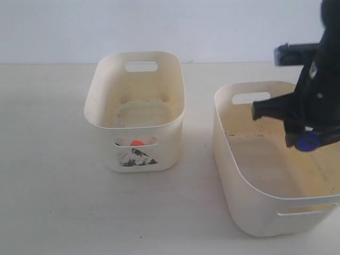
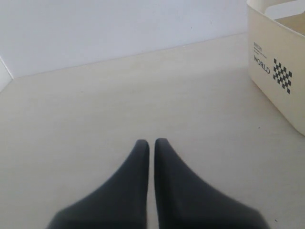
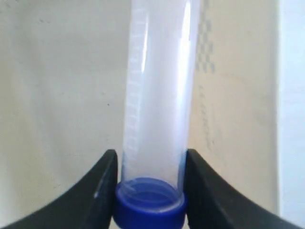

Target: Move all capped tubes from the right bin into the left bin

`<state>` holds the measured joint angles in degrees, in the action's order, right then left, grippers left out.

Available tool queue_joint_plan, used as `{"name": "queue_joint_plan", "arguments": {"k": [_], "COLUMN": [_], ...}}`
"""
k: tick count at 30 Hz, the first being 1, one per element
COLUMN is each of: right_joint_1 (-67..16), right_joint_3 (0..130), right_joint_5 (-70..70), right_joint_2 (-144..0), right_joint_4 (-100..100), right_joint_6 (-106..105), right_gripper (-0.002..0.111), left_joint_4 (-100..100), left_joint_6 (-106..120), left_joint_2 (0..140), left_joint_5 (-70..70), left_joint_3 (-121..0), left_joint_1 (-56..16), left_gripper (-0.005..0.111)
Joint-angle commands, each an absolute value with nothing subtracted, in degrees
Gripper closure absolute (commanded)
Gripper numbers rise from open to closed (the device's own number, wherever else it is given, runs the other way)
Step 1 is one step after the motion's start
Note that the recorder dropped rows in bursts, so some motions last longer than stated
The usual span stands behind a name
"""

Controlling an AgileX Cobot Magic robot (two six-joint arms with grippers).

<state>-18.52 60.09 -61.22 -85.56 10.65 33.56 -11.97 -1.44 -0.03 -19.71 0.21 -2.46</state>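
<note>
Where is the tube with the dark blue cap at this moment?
The blue-capped tube sits between the jaws of the right gripper, on the right of the exterior view, over the floor of the right bin.

Two bins on the desk: the small bin toward the far edge, with a tube inside; the large bin well apart, toward the near right corner, under the right gripper holding a second tube.

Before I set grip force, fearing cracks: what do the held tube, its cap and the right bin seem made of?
Tube: clear glossy plastic, likely; highlights, faint moulded graduations. Cap: opaque blue plastic, smooth rim. Right bin: cream matte plastic, seemingly; thin rounded moulded walls.
</note>
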Motion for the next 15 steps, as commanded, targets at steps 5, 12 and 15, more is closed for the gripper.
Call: {"name": "queue_joint_plan", "arguments": {"k": [5, 12, 15], "right_joint_1": [-19.2, -24.9, -28.0], "right_joint_3": [60.0, 60.0, 60.3], "right_joint_5": [-29.8, -16.9, -10.9], "right_joint_2": [-67.2, -74.2, -79.7], "right_joint_4": [-15.4, -33.1, -33.7], "right_joint_6": [10.8, -16.6, -19.0], "right_gripper": [0.107, 0.107, 0.107], "left_joint_4": [-11.8, -11.8, -11.8], "left_joint_6": [-2.0, -2.0, -2.0], "left_joint_2": [0.0, 0.0, 0.0], "left_joint_5": [-19.5, -19.5, -19.5], "left_joint_3": [0.0, 0.0, 0.0], "left_joint_1": [-2.5, -2.5, -2.5], "left_gripper": [0.102, 0.102, 0.102]}}
